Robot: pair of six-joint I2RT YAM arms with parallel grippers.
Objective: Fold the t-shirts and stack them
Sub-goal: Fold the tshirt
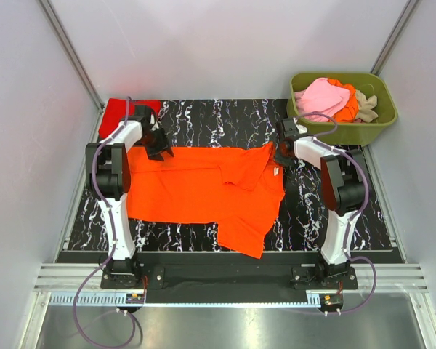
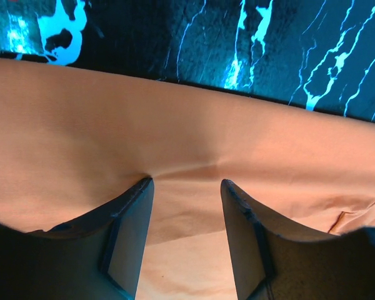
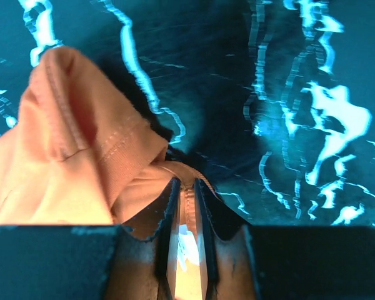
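Note:
A bright orange t-shirt [image 1: 196, 193] lies spread on the black marbled mat, with one part folded over near its right end. My left gripper [image 1: 160, 151] is open at the shirt's far left edge. In the left wrist view [image 2: 186, 181] its fingertips rest on the flat orange cloth [image 2: 175, 125]. My right gripper [image 1: 280, 158] is shut on the shirt's far right edge. In the right wrist view [image 3: 186, 182] it pinches a hemmed fold of orange cloth [image 3: 69, 156] with the white label [image 3: 182, 240] between the fingers. A red t-shirt [image 1: 116, 113] lies at the far left corner.
An olive-green tub [image 1: 378, 123] stands at the far right, on the mat. It holds a pink shirt [image 1: 321, 97], an orange one [image 1: 349, 107] and a beige one [image 1: 366, 104]. White walls enclose the table on three sides. Bare mat [image 1: 218, 116] lies beyond the shirt.

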